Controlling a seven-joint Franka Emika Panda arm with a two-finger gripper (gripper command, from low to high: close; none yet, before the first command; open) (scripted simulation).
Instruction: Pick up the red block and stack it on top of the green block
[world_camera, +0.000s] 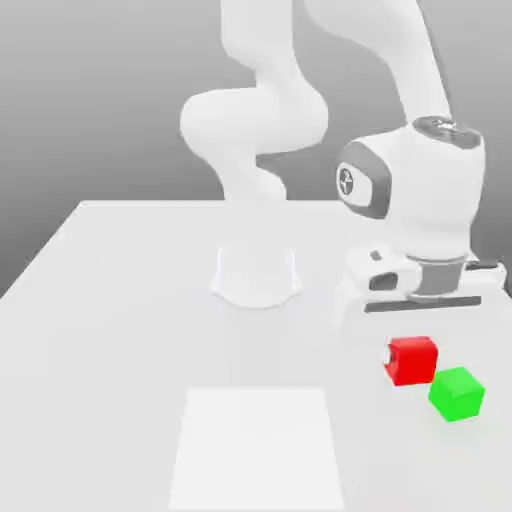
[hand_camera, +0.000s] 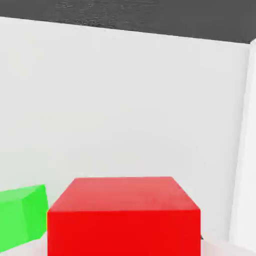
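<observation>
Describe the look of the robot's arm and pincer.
The arm is glossy white, built of thick rounded segments. Its wrist housing has a grey side panel with a round cross-marked cap. The pincer body is white with a dark grey band.

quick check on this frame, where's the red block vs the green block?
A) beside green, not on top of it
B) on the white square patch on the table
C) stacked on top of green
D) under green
A: in the exterior view the red block sits beside the green block, toward that view's left, below the gripper; green's top face is bare.
</observation>
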